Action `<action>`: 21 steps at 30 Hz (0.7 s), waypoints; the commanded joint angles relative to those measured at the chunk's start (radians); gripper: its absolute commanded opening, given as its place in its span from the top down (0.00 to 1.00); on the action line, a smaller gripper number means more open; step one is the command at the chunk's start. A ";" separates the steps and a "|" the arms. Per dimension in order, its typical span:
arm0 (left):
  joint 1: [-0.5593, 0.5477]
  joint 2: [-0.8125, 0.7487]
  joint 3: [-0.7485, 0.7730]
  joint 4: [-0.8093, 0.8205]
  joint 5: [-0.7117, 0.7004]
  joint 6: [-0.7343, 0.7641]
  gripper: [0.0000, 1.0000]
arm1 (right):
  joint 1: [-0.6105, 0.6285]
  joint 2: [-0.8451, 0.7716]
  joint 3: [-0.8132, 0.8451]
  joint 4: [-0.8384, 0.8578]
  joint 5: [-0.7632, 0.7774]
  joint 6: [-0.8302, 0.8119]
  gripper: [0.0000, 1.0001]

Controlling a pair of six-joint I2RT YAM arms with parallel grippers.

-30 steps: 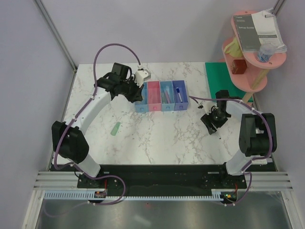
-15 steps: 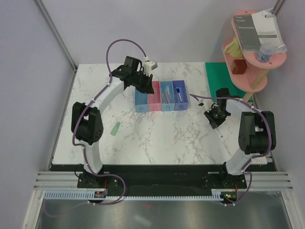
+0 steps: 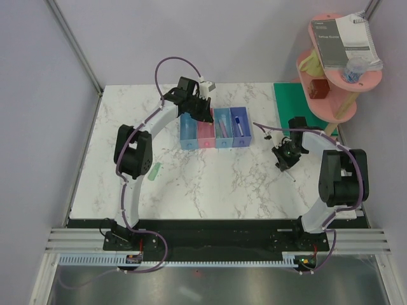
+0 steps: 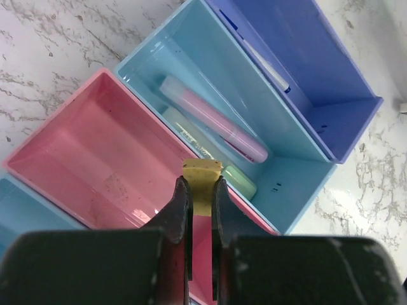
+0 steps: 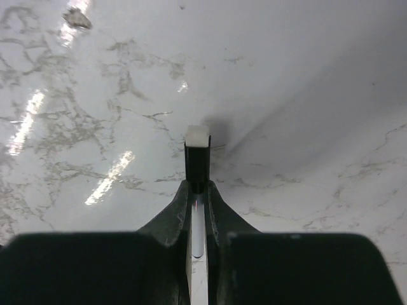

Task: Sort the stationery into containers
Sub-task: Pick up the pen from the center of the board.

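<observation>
The containers stand in a row: light blue (image 3: 189, 135), pink (image 3: 205, 134), light blue (image 3: 222, 131) and dark blue (image 3: 240, 128). My left gripper (image 3: 202, 109) hangs over the pink bin (image 4: 82, 152), shut on a tiny tan block (image 4: 202, 181). Beside it, the light blue bin (image 4: 241, 82) holds a pink stick (image 4: 216, 117) and a green stick (image 4: 239, 182). A pen (image 4: 262, 62) lies in the dark blue bin (image 4: 318, 70). My right gripper (image 3: 284, 160) is low over the table, shut on a thin dark pen (image 5: 196, 166) with a white end. A green stick (image 3: 154, 171) lies on the table at the left.
A pink tiered shelf (image 3: 337, 79) stands past the table's back right corner with a spiral-bound booklet (image 3: 346, 39) on top. A green mat (image 3: 289, 101) lies at the back right of the table.
My left gripper has swung right along the bins with the tan block, from the left bin to the pink one. My right gripper has closed on the pen.
</observation>
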 commanded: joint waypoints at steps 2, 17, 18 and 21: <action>-0.005 0.020 0.011 0.064 -0.045 -0.023 0.96 | 0.006 -0.135 0.134 -0.049 -0.157 0.079 0.93; -0.007 -0.006 -0.072 0.075 -0.108 0.040 0.64 | 0.031 -0.041 0.420 0.338 -0.487 0.637 0.94; -0.005 -0.017 -0.077 0.077 -0.111 0.046 0.64 | 0.055 -0.022 0.452 0.353 -0.487 0.648 0.94; -0.007 -0.040 -0.094 0.077 -0.124 0.055 0.58 | 0.103 0.055 0.518 0.373 -0.496 0.667 0.95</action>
